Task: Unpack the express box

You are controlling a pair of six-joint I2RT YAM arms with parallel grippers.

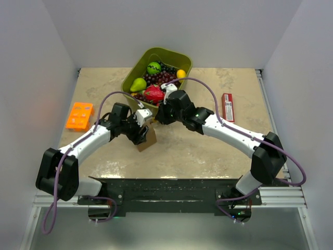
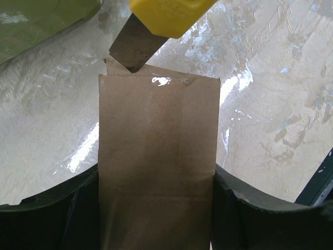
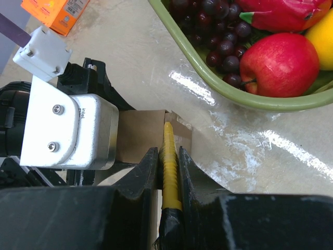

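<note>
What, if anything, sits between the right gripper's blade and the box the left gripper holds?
Nothing visible. The left gripper clamps the express box by its sides, and the blade of the yellow cutter in the right gripper sits at the box's taped far edge, near a corner.

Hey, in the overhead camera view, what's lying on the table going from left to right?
From the left: orange plastic tray → small brown cardboard box → slim red rectangular packet. The green fruit tub sits behind the box and spans across it, so it has no clear place.
</note>
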